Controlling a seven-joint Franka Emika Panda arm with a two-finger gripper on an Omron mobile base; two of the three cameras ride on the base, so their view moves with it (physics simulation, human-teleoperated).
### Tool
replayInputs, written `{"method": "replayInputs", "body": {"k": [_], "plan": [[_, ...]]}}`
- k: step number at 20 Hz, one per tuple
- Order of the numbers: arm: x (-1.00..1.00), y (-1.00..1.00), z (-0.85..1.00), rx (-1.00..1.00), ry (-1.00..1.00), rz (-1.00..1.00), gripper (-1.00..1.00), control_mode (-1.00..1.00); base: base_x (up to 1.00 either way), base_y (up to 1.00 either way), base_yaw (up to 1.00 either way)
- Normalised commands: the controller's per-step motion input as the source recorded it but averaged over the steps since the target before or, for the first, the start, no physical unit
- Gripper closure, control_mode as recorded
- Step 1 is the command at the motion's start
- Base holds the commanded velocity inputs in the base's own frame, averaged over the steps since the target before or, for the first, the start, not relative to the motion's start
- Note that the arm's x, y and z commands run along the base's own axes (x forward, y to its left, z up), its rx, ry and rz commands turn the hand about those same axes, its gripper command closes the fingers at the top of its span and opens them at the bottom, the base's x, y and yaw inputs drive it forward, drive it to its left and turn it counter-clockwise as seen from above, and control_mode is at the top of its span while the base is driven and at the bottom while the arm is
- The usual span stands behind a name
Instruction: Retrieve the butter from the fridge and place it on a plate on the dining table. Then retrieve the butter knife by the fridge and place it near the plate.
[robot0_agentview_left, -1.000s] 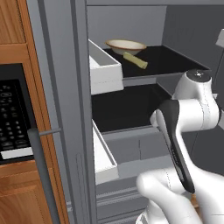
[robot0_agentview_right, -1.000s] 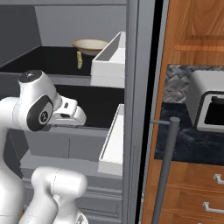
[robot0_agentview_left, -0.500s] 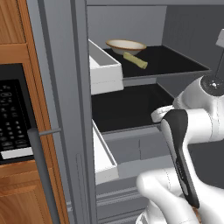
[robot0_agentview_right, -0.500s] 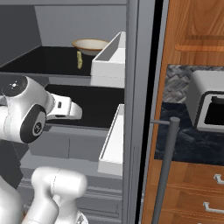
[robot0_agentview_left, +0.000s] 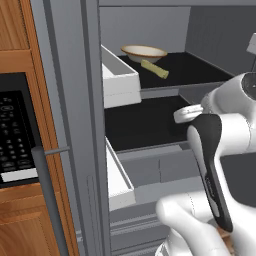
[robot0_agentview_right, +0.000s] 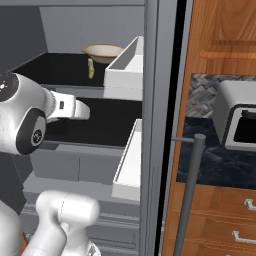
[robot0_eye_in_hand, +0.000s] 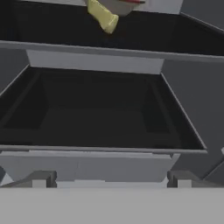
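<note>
Left base view: the fridge (robot0_agentview_left: 75, 100) stands open with the white arm before its dark shelves; on the upper shelf (robot0_agentview_left: 190, 70), toward one o'clock, the butter (robot0_agentview_left: 154, 69) lies just in front of a shallow beige bowl (robot0_agentview_left: 144, 51). Hand view: the gripper (robot0_eye_in_hand: 109, 181), fingertips spread wide and empty, faces the lower shelf (robot0_eye_in_hand: 100, 113), the butter (robot0_eye_in_hand: 103, 16) at twelve o'clock above. Judged step: the reach for the butter; next the gripper must rise to the upper shelf and straddle the stick.
</note>
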Motion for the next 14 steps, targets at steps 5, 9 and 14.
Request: {"method": "replayInputs", "body": {"k": [5, 9, 14], "plan": [[0.16, 0.06, 0.31, 0.06, -0.13, 0.01, -1.0, -1.0, 0.0, 0.0, 0.0], [0.14, 0.04, 0.38, 0.02, -0.03, 0.0, -1.0, -1.0, 0.0, 0.0, 0.0], [0.05, 0.08, 0.42, 0.0, 0.0, 0.0, -1.0, -1.0, 0.0, 0.0, 0.0]]}}
